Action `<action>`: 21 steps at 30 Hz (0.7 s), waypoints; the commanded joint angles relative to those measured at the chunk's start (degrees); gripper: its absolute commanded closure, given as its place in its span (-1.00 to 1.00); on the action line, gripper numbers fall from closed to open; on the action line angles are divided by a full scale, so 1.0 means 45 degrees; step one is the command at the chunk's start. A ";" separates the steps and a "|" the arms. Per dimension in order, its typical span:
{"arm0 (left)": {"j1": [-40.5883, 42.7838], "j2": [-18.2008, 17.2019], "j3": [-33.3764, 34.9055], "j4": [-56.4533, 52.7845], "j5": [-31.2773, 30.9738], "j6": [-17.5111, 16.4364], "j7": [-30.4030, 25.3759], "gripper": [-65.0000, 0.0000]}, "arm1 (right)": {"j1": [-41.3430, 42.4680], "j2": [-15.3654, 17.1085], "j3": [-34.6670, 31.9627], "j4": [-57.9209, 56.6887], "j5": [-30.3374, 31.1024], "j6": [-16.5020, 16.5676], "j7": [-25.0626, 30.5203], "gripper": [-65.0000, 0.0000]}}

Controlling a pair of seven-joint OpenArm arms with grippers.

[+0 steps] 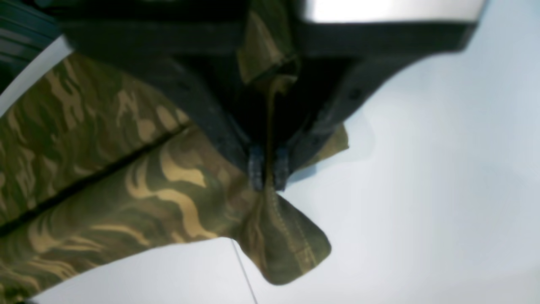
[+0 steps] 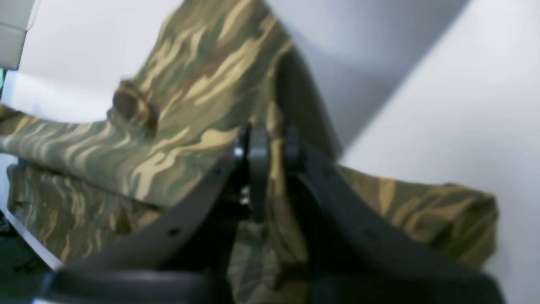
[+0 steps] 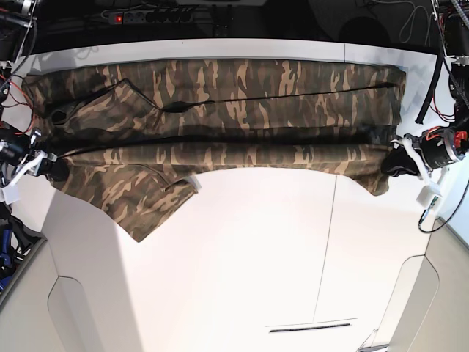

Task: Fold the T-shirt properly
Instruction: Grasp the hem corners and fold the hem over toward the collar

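Observation:
The camouflage T-shirt [image 3: 220, 117] lies stretched across the far part of the white table [image 3: 249, 257], its near long edge lifted and folded back over the rest. My left gripper [image 1: 268, 173] is shut on the hem corner of the T-shirt [image 1: 278, 236], at the right end in the base view [image 3: 392, 163]. My right gripper [image 2: 270, 145] is shut on the T-shirt [image 2: 198, 84] near the sleeve end, at the left in the base view [image 3: 51, 167]. A sleeve [image 3: 143, 198] hangs toward the near side.
The white tabletop runs to the top edge of the base view. A thin seam [image 3: 326, 249] runs down the tabletop right of centre. Grey side panels [image 3: 22, 301] flank the near corners.

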 commanded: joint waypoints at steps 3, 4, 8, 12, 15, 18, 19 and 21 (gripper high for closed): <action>0.0432 -0.0316 -0.0325 0.0714 -0.0097 -0.0095 -0.0204 1.00 | -0.0321 0.0311 0.0597 0.0753 0.0204 0.0044 0.0316 1.00; 0.0622 -0.0316 -0.0325 0.0865 -0.0097 -0.0095 -0.0204 1.00 | -0.0491 0.0311 0.0709 0.0821 0.0204 0.0039 0.0321 1.00; 0.1161 -0.0204 -0.0321 0.1035 -0.0097 -0.0095 -0.0262 1.00 | -0.1137 0.0233 0.0826 0.0782 -0.0277 -0.0015 0.0520 1.00; 0.1370 0.0330 -0.0321 0.1025 -0.0053 -0.0095 -0.0257 1.00 | -0.1846 0.0209 0.0816 0.0738 -0.1413 -0.0019 0.1715 1.00; 0.1375 0.0835 -0.0321 0.1025 -0.0005 -0.0095 -0.0301 1.00 | -0.2001 0.0214 0.0826 0.0738 -0.1865 -0.0087 0.2429 0.63; 0.1423 0.1209 -0.0321 0.1025 0.0010 -0.0095 -0.0291 1.00 | -0.1991 0.0219 0.0826 0.0738 -0.1870 -0.0155 0.3230 -0.04; 0.1486 0.1253 -0.0321 0.1025 0.0010 -0.0095 -0.0301 1.00 | -0.1991 0.0214 0.0826 0.0738 -0.1923 -0.0155 0.3541 -0.16; 0.1549 0.1307 -0.0321 0.1025 0.0010 -0.0095 -0.0301 1.00 | -0.1885 0.0214 0.0826 0.0738 -0.2268 -0.0170 0.4061 -0.22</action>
